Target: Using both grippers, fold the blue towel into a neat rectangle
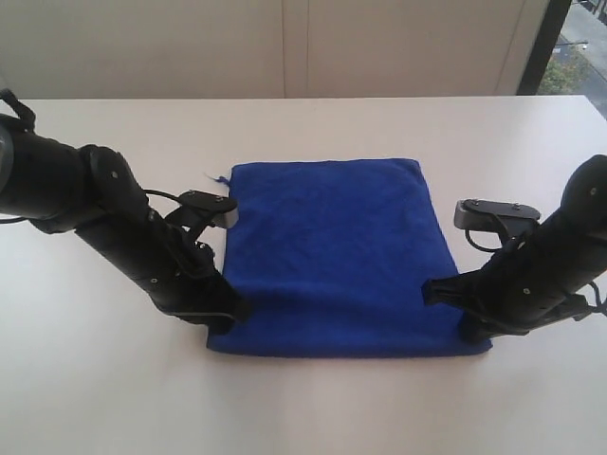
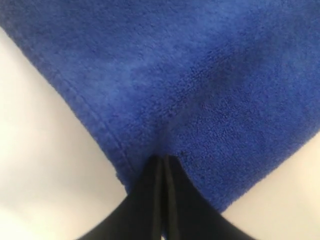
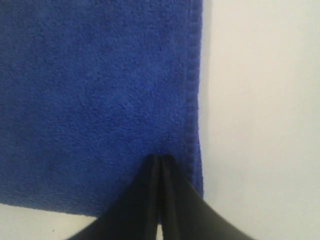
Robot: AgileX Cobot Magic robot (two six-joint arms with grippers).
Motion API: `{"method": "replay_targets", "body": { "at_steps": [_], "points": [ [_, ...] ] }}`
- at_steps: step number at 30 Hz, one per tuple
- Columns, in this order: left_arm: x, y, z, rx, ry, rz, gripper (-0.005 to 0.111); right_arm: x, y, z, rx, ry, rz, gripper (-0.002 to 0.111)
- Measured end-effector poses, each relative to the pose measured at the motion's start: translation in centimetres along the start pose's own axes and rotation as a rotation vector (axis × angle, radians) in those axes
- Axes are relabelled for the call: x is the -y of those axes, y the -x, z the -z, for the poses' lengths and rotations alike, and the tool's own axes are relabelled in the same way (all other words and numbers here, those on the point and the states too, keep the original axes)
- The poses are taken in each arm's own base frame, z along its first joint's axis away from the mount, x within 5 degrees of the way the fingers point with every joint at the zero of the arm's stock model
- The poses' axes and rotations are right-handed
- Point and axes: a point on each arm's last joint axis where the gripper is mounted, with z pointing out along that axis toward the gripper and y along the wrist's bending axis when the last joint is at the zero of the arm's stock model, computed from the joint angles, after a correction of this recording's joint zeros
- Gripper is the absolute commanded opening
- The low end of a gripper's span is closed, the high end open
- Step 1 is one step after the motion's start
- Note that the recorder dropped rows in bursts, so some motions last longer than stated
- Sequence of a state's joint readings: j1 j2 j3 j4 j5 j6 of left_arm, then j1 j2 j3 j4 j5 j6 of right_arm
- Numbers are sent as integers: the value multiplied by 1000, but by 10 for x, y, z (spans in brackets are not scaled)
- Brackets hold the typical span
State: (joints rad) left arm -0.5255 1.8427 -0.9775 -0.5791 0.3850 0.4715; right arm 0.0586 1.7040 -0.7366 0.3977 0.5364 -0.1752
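Note:
The blue towel point(image 1: 332, 246) lies flat on the white table point(image 1: 313, 408) as a nearly square shape, with a small blue loop point(image 1: 211, 175) at its far left corner. My left gripper point(image 1: 232, 318) is at the towel's near left corner. In the left wrist view it point(image 2: 163, 159) is shut, its tips dug into the towel point(image 2: 200, 75) beside the hem, where the cloth creases. My right gripper point(image 1: 432, 292) is at the near right corner. It point(image 3: 157, 159) is also shut, its tips pinched into the towel point(image 3: 100, 90) just inside the side hem.
Bare white table surrounds the towel on all sides. A pale wall point(image 1: 285, 47) runs along the far edge of the table, and a window point(image 1: 574, 47) shows at the far right. Both black arms slant in from the table's sides.

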Motion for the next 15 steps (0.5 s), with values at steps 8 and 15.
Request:
{"method": "replay_targets", "body": {
  "at_steps": [8, 15],
  "points": [
    [1, -2, 0, -26, -16, -2, 0, -5, -3, 20, 52, 17, 17, 0],
    [1, -3, 0, -31, -19, 0, 0, -8, -1, 35, 116, 25, 26, 0]
  ]
}}
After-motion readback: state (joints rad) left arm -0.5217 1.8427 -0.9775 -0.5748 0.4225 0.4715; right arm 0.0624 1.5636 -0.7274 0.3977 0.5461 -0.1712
